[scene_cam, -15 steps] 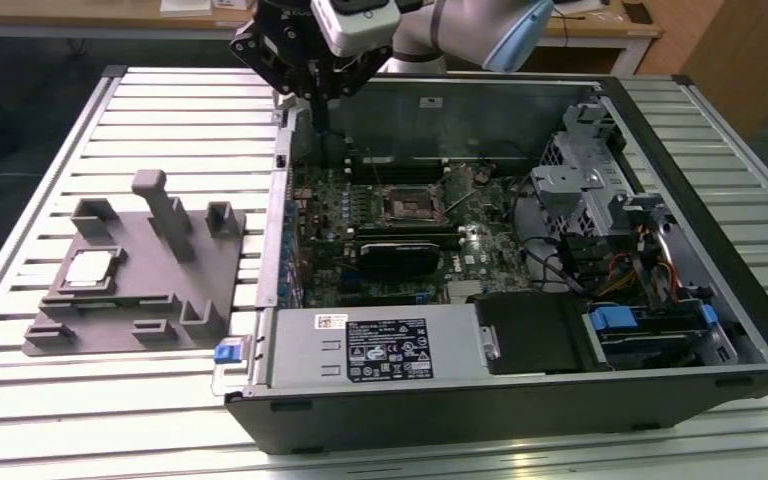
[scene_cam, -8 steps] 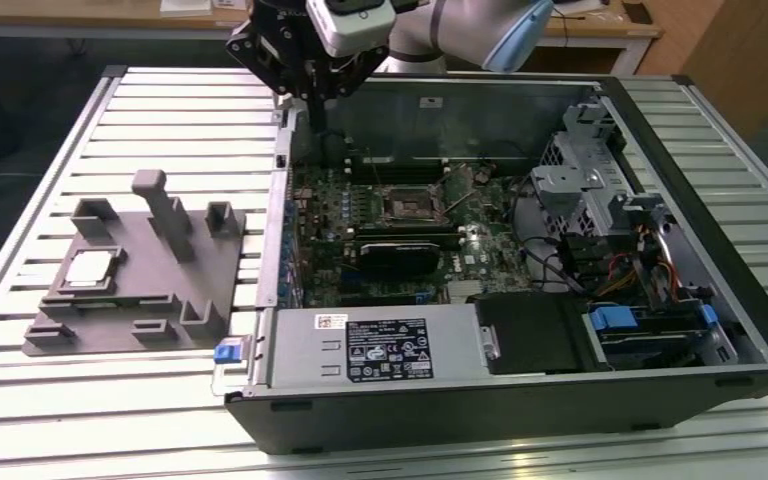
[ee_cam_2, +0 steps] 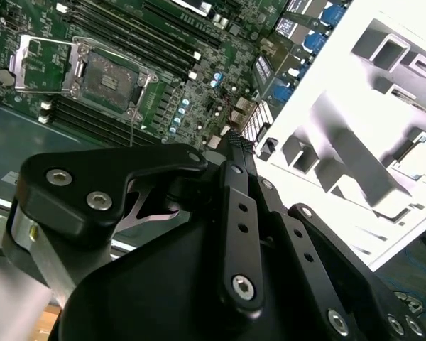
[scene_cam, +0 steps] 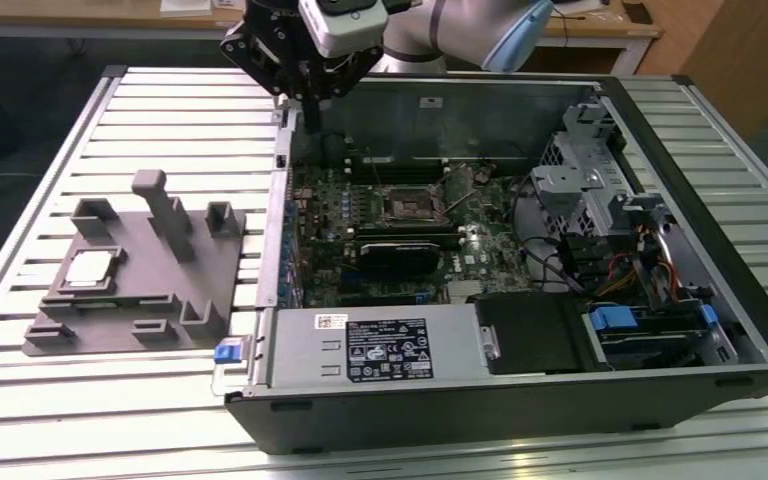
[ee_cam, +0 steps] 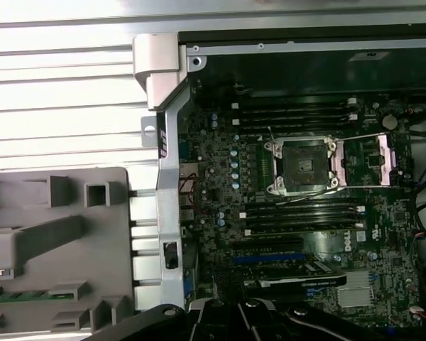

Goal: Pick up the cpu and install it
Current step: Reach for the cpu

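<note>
In the exterior view, find the gripper [scene_cam: 312,102] high over the case wall [scene_cam: 281,150], jaws apparently together and empty, well apart from the cpu [scene_cam: 89,268], laid flat in the grey tray [scene_cam: 157,310] for taking from above. In the second wrist view, see beyond the jaws the socket [ee_cam_2: 108,79], open, probably to receive it. In the first wrist view, note socket [ee_cam: 302,165] and tray [ee_cam: 57,234] beyond the jaws, untouched.

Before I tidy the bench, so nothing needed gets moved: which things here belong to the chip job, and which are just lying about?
Job: chip, grey tray, open socket, claw.
Lying about: power box, drive cage, cables.
</note>
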